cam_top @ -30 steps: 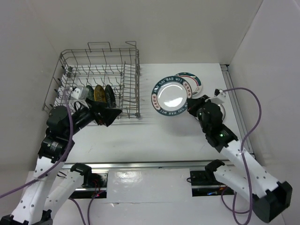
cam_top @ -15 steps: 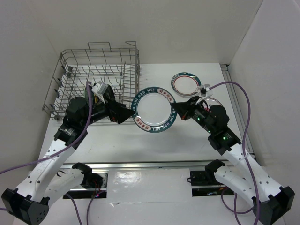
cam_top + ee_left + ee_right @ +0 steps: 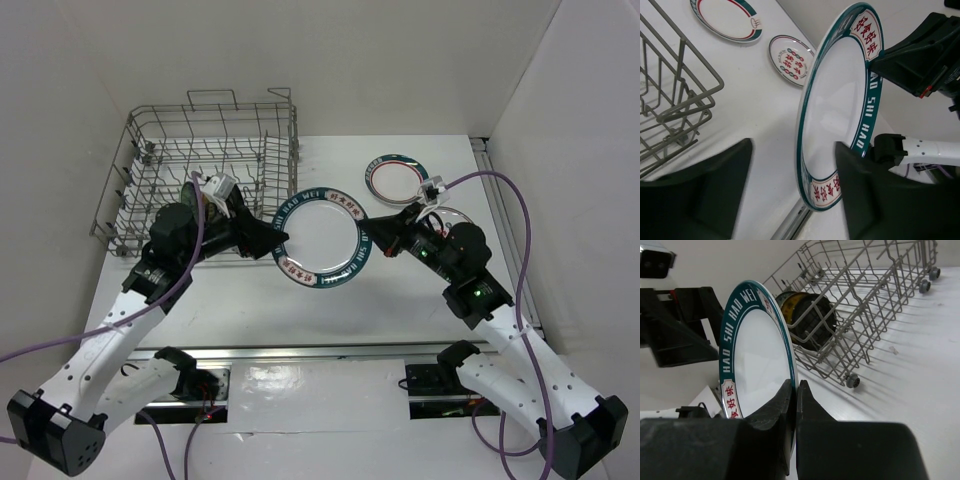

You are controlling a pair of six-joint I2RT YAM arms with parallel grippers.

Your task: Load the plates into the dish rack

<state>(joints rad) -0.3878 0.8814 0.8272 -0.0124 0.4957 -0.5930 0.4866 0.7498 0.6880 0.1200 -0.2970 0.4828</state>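
My right gripper (image 3: 373,243) is shut on the right rim of a large white plate with a teal lettered rim (image 3: 322,240) and holds it on edge in the air between the arms. The pinch shows in the right wrist view (image 3: 794,386), plate (image 3: 757,355). My left gripper (image 3: 277,240) is open with its jaws standing either side of the plate's left rim (image 3: 840,100); in the left wrist view (image 3: 792,150) they stand wide apart. The grey wire dish rack (image 3: 213,108) stands at the back left, with small dark and yellow plates (image 3: 805,315) upright in it.
A green-and-red-rimmed plate (image 3: 397,178) lies flat at the back right, also in the left wrist view (image 3: 725,17). A red-patterned plate (image 3: 790,52) lies near it, partly hidden by my right arm in the top view. The rack's corner (image 3: 680,100) is just behind the left gripper.
The right gripper lifted the lettered plate off the table and carried it left. The left arm came away from the rack and brought its open jaws around the plate's left rim.
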